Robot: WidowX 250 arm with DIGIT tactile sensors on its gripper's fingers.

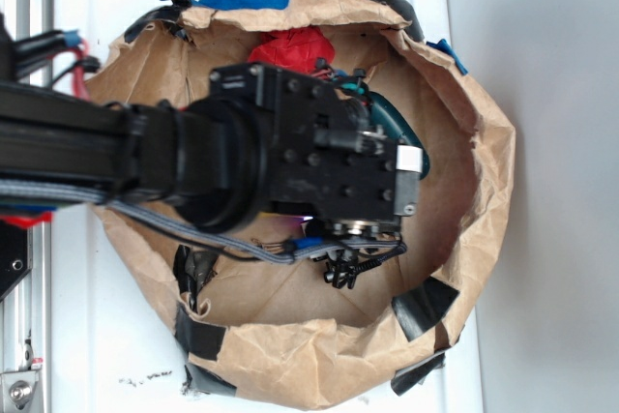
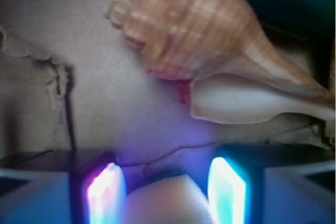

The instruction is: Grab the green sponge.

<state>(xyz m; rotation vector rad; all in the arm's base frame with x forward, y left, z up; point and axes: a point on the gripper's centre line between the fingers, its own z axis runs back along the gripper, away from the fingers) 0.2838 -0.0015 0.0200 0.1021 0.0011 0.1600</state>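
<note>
Pale foam, one piece, the green sponge (image 2: 165, 200), sits at 6 o'clock in the wrist view, lodged between the two glowing fingers (image 2: 107, 192) of the gripper (image 2: 167, 195); whether both pads press it cannot be told. One seashell (image 2: 210, 61) lies at 12 to 3 o'clock beyond it. In the exterior view, one red wad (image 1: 290, 45) sits at 12 o'clock and one dark green capsule (image 1: 395, 123) at 2 o'clock, inside one brown paper bag (image 1: 474, 191).
</note>
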